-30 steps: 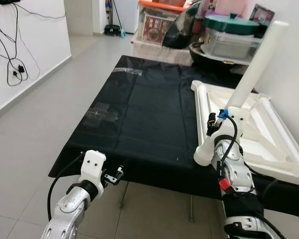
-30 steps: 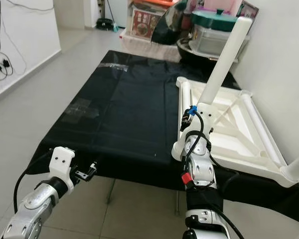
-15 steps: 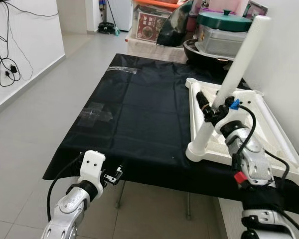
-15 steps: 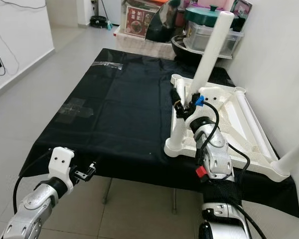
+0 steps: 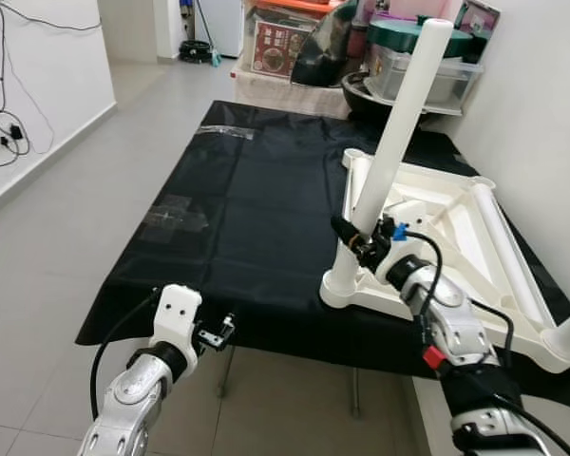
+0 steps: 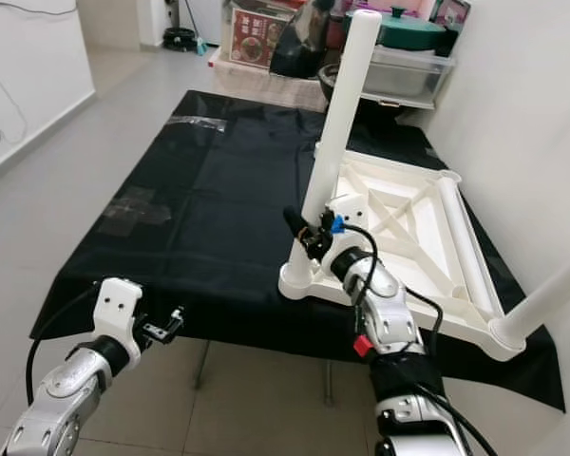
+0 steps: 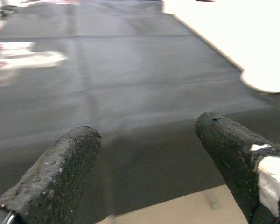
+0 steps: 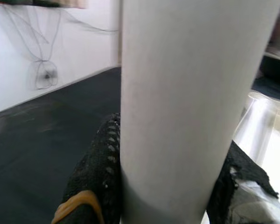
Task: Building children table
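Left gripper [image 5: 220, 334] unchanged: fingers apart, hovering at the black cloth's [image 5: 256, 204] near edge. Right gripper [image 5: 354, 239] clamped on white table leg [image 5: 391, 133], standing in the upturned tabletop's [image 5: 456, 237] near-left corner socket, as it was a second ago.

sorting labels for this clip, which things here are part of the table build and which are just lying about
Part of the job:
- white table leg, gripped low down by the right hand
- upturned white table frame on the black cloth
- second leg at the frame's near right corner

Lying about:
- storage boxes
- teal-lidded pot
- wall cables
- left hand, open and idle
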You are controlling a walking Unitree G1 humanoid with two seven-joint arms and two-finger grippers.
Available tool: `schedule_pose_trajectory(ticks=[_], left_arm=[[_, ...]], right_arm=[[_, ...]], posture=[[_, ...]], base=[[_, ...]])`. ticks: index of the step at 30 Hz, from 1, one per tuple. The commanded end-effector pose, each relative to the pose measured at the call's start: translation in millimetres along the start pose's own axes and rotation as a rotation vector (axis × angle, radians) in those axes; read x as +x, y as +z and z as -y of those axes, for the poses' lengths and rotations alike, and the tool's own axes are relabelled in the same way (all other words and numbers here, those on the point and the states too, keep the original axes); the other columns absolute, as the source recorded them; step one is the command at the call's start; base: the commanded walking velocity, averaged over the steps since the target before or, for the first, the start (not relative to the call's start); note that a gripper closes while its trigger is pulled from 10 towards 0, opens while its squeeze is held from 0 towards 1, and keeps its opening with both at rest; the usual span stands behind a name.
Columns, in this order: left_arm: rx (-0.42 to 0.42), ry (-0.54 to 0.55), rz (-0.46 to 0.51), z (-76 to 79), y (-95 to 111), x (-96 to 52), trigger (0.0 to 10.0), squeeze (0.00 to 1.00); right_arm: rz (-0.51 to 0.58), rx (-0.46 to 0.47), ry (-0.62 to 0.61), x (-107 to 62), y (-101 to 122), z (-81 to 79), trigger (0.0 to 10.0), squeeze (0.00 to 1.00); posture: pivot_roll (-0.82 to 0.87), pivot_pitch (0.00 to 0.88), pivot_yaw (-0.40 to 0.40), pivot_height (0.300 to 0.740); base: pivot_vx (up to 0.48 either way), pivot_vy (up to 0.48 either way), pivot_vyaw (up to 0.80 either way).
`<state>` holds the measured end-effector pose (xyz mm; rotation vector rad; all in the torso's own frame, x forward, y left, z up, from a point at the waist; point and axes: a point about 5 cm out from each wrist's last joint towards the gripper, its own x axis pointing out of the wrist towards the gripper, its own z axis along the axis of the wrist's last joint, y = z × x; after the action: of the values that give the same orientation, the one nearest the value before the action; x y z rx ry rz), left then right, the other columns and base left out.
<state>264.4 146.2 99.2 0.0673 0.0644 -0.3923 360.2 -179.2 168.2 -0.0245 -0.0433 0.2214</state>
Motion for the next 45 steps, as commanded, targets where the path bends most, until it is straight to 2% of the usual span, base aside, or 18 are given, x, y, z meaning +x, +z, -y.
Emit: schedule_pose_trajectory(ticks=[1,3,4,5,7,11,18,20,21,25,26,27,28,30,33,36,39,45], left_arm=[[0.0,-0.012,-0.018,3.6,-4,-0.6,10.0,0.0],[0.002,-0.014,-0.016,4.4,-4,1.3,10.0,0.0],[0.002,-0.014,-0.016,4.4,-4,1.3,10.0,0.0],[0.003,-0.013,-0.013,4.1,-3,2.6,10.0,0.0],[0.005,-0.011,-0.011,3.1,-2,3.1,10.0,0.0],[0.007,-0.011,-0.012,2.9,-2,2.6,10.0,0.0],[0.012,-0.012,-0.012,3.8,-3,4.1,10.0,0.0],[0.012,-0.012,-0.011,3.6,-2,4.3,10.0,0.0],[0.013,-0.012,-0.011,3.3,-3,3.8,10.0,0.0],[0.012,-0.013,-0.014,4.3,-4,2.3,10.0,0.0],[0.011,-0.015,-0.014,5.0,-4,2.2,10.0,0.0],[0.011,-0.015,-0.014,5.0,-4,2.2,10.0,0.0],[0.011,-0.016,-0.015,5.5,-4,2.5,10.0,0.0],[0.013,-0.017,-0.016,5.5,-4,3.1,10.0,0.0],[0.013,-0.017,-0.015,5.1,-3,3.3,10.0,0.0],[0.013,-0.014,-0.017,4.0,-4,1.9,10.0,0.0],[0.012,-0.004,-0.026,3.7,-7,-2.1,10.0,0.0],[0.011,0.009,-0.03,1.8,-8,-4.1,10.0,0.0]], right_arm=[[-0.136,-0.053,-0.179,-10.3,-23,25.5,0.0,0.0],[-0.216,0.086,-0.538,-23.4,-38,51.5,0.0,0.0],[-0.216,0.086,-0.538,-23.4,-38,51.5,0.0,0.0],[-0.253,0.144,-0.663,-32.2,-47,59.3,0.0,0.0],[-0.287,0.163,-0.797,-45.8,-56,66.8,0.0,0.0],[-0.291,0.149,-0.832,-50.0,-57,69.2,0.0,0.0],[-0.322,0.111,-1.033,-62.9,-58,97.3,0.0,0.0],[-0.328,0.108,-1.048,-63.7,-57,99.9,0.0,0.0],[-0.346,0.102,-1.06,-64.3,-57,102.3,10.0,0.0],[-0.349,0.118,-1.056,-62.7,-56,100.2,10.0,0.0],[-0.325,0.124,-1.039,-60.8,-54,97.7,10.0,0.06],[-0.325,0.124,-1.039,-60.8,-54,97.7,10.0,0.06],[-0.294,0.128,-1.011,-58.0,-51,94.3,10.0,1.0],[-0.206,0.123,-0.913,-48.4,-39,82.7,10.0,1.0],[-0.154,0.101,-0.863,-43.4,-31,76.4,10.0,1.0],[-0.066,0.026,-0.785,-38.3,-15,64.1,10.0,1.0],[-0.006,-0.063,-0.714,-52.5,-10,48.2,10.0,1.0],[-0.004,-0.12,-0.674,-65.0,-12,39.1,10.0,1.0]], posture=[[0.05,0.0,-0.135,0.74],[0.05,0.0,-0.135,0.74],[0.05,0.0,-0.135,0.74],[0.05,0.0,-0.135,0.74],[0.05,0.0,-0.135,0.74],[0.05,0.0,-0.134,0.74],[0.05,0.0,-0.133,0.74],[0.05,0.0,-0.133,0.74],[0.05,0.0,-0.132,0.74],[0.05,0.0,-0.131,0.74],[0.05,0.0,-0.131,0.74],[0.05,0.0,-0.131,0.74],[0.05,0.0,-0.131,0.74],[0.05,0.0,-0.131,0.74],[0.05,0.0,-0.132,0.74],[0.04,0.0,-0.133,0.74],[0.05,0.0,-0.153,0.74],[0.04,0.0,-0.155,0.74]], base=[[0.0,0.0,0.0],[0.0,0.0,0.0],[0.0,0.0,0.0],[0.0,0.0,0.0],[0.0,0.0,0.0],[0.0,0.0,0.0],[0.0,0.0,0.0],[0.0,0.0,0.0],[0.0,0.0,0.0],[0.0,0.0,0.0],[0.0,0.0,0.0],[0.0,0.0,0.0],[0.0,0.0,0.0],[0.0,0.0,0.0],[0.0,0.0,0.0],[0.0,0.0,0.0],[0.0,0.0,0.0],[0.0,0.0,0.0]])
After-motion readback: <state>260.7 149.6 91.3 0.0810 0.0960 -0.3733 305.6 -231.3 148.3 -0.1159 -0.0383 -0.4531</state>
